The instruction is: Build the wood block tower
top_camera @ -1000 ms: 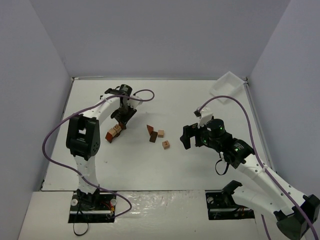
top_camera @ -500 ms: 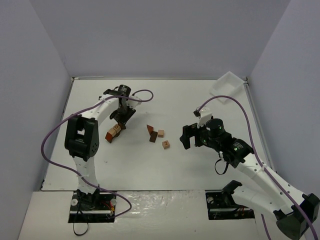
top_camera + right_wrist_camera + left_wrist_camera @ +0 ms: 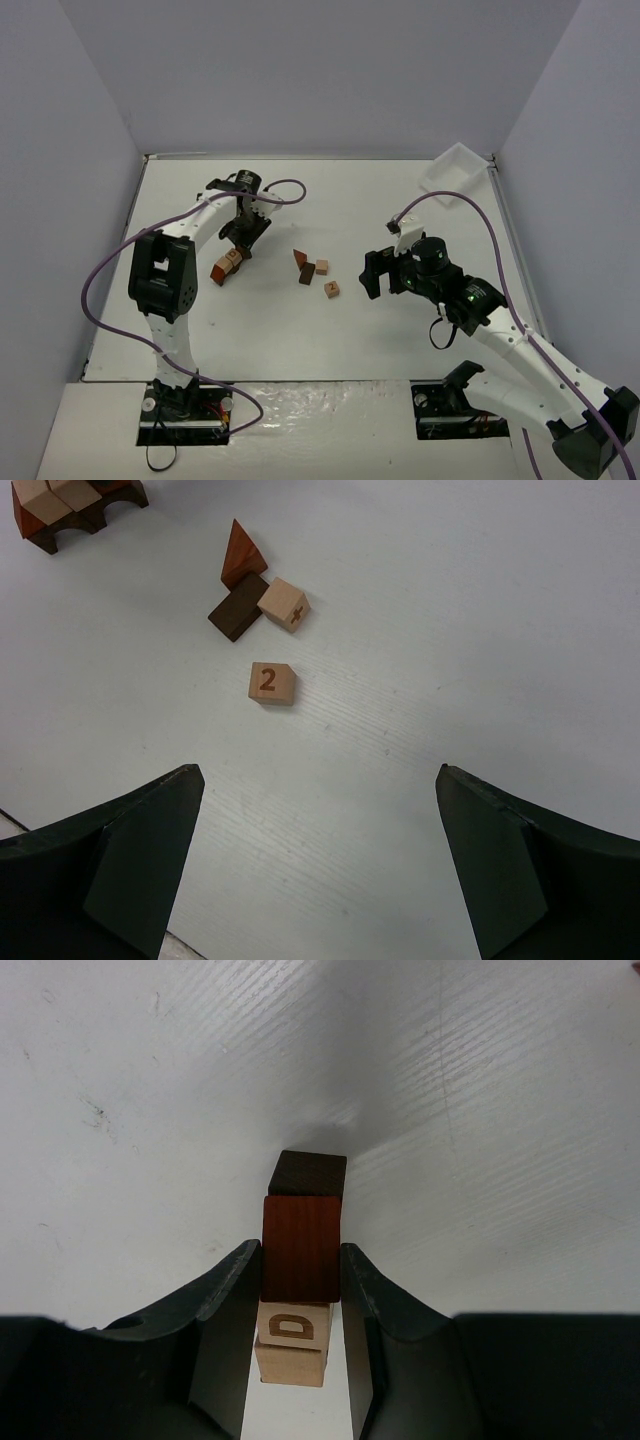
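My left gripper [image 3: 241, 241] is shut on a reddish-brown block [image 3: 300, 1245] and holds it over the tower [image 3: 228, 266]. In the left wrist view my left gripper [image 3: 300, 1263] has a pale cube printed "D" [image 3: 291, 1328] and a dark brown block [image 3: 309, 1173] below it. My right gripper [image 3: 376, 272] stands open to the right of the loose wood blocks. These are a red-brown wedge [image 3: 240, 552], a dark brown block [image 3: 236, 610], a pale cube with a plus sign [image 3: 284, 605] and a pale cube printed "2" [image 3: 271, 683]. Nothing lies between the jaws of my right gripper [image 3: 318, 772].
A white plastic tray [image 3: 455, 168] leans at the table's far right corner. Purple cables loop off both arms. Grey walls close the table on three sides. The tower [image 3: 50, 510] shows at the top left of the right wrist view.
My left gripper has shifted very slightly to the left with the reddish-brown block still in it. The right arm and the loose blocks have not moved.
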Controlling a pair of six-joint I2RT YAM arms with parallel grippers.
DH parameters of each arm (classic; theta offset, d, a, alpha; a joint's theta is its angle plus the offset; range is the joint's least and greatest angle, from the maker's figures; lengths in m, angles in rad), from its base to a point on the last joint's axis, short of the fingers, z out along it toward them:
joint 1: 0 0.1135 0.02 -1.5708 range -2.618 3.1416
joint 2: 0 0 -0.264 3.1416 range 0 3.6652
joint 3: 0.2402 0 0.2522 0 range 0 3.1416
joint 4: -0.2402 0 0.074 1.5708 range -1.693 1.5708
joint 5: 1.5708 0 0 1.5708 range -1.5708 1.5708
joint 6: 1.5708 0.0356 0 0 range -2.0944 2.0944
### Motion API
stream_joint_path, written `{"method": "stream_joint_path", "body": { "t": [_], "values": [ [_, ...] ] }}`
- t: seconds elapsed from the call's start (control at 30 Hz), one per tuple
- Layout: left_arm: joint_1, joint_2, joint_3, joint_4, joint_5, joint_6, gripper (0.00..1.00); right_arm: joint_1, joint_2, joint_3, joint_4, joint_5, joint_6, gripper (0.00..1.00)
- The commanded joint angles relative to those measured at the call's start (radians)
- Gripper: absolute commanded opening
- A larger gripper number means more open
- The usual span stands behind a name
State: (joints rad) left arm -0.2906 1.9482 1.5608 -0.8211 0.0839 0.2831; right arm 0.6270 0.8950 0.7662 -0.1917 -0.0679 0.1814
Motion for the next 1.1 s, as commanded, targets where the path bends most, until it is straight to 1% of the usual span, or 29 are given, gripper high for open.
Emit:
{"method": "stream_joint_path", "body": {
  "t": [0.0,0.23,0.3,0.53,0.67,0.77,0.87,0.93,1.07],
  "values": [
    [0.016,-0.075,0.001,0.001,-0.01,0.001,0.3,-0.007,0.008,0.039,0.035,-0.012,-0.004,1.0],
    [0.018,-0.08,-0.004,0.002,-0.009,-0.002,0.4,-0.007,0.005,0.039,0.035,-0.016,-0.003,1.0],
    [0.018,-0.083,-0.005,0.002,-0.006,-0.003,0.46,-0.007,0.005,0.038,0.035,-0.016,-0.003,1.0],
    [0.019,-0.105,0.012,0.003,-0.016,-0.016,0.49,-0.007,0.003,0.039,0.035,-0.021,-0.005,1.0],
    [0.018,-0.146,0.059,0.0,-0.012,-0.073,0.51,-0.007,0.01,0.046,0.035,-0.02,-0.007,1.0],
    [0.012,-0.211,0.107,0.003,-0.007,-0.161,0.55,-0.007,0.013,0.05,0.035,-0.015,-0.007,1.0],
    [-0.011,-0.258,0.116,0.026,-0.004,-0.312,0.59,-0.007,0.01,0.052,0.035,-0.006,-0.005,1.0],
    [-0.041,-0.294,0.086,0.05,-0.01,-0.422,0.6,-0.008,0.007,0.053,0.036,0.002,-0.001,1.0],
    [-0.15,-0.368,-0.04,0.148,-0.046,-0.673,0.61,-0.01,-0.004,0.048,0.034,0.034,0.027,1.0]
  ]
}}
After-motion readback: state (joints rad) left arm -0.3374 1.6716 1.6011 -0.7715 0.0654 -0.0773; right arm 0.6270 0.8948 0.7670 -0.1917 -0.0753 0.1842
